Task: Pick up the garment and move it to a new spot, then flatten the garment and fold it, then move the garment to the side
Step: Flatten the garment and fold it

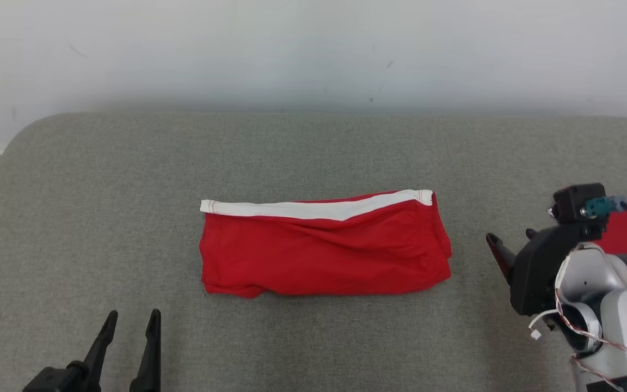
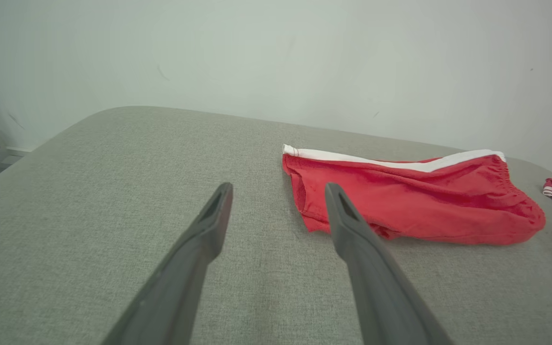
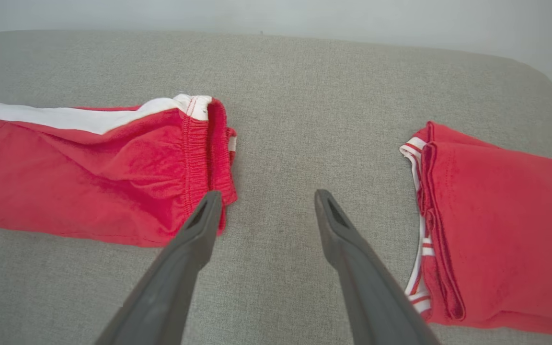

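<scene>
Garment (image 1: pixel 324 250): folded red shorts, lying flat on bench (image 1: pixel 101 179).
Left pincer (image 1: pixel 134 312): fingers apart, empty.
Right pincer (image 3: pixel 267 193): parted, empty, beside garment.

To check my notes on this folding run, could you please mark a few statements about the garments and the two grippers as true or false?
1. The folded red shorts lie on the grey table. True.
2. The left gripper is shut on the shorts. False: it is open and apart from them, over bare table.
3. A white band runs along the far edge of the shorts. True.
4. The right gripper holds a second garment. False: it is open and holds nothing; the second red garment lies folded on the table beside it, on the side away from the shorts.
</scene>
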You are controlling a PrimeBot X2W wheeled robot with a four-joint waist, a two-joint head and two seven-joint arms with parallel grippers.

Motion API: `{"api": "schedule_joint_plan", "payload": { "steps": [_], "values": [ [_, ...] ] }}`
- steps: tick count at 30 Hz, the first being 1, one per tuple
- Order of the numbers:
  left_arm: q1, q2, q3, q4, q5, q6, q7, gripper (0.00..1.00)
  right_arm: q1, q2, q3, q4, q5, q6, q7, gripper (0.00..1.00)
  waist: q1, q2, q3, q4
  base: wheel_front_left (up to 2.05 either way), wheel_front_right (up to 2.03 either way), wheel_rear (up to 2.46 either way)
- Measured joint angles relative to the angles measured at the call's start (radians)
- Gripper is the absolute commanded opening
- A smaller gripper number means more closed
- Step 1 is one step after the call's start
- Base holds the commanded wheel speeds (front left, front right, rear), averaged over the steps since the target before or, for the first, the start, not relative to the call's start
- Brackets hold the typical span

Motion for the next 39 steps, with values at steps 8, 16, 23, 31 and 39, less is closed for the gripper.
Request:
{"api": "schedule_joint_plan", "payload": {
  "steps": [8, 16, 23, 31, 39],
  "values": [
    [-0.035, -0.003, -0.016, 0.004, 0.002, -0.002, -0.009, 1.00, -0.121, 0.000, 0.012, 0.070, 0.001, 0.000, 0.091, 1.00, 0.0000, 0.0000, 0.052, 0.033, 0.00, 0.00, 0.00],
    [-0.060, -0.015, -0.030, 0.013, 0.005, 0.002, -0.027, 1.00, -0.163, 0.001, -0.002, 0.166, -0.009, 0.000, 0.098, 1.00, 0.0001, 0.0001, 0.096, 0.072, 0.00, 0.00, 0.00],
    [-0.079, -0.020, -0.043, 0.031, 0.006, -0.003, -0.041, 1.00, -0.195, 0.001, 0.001, 0.230, -0.003, 0.000, 0.072, 1.00, 0.0000, 0.0001, 0.127, 0.101, 0.00, 0.00, 0.00],
    [-0.095, -0.024, -0.055, 0.047, 0.005, -0.006, -0.049, 1.00, -0.211, 0.001, -0.040, 0.297, -0.037, 0.000, 0.073, 1.00, 0.0000, 0.0000, 0.147, 0.130, 0.00, 0.00, 0.00],
    [-0.098, -0.024, -0.070, 0.059, 0.002, -0.007, -0.050, 1.00, -0.248, 0.001, -0.053, 0.393, -0.010, 0.000, 0.106, 1.00, -0.0001, 0.0001, 0.146, 0.166, 0.00, 0.00, 0.00]
  ]
}}
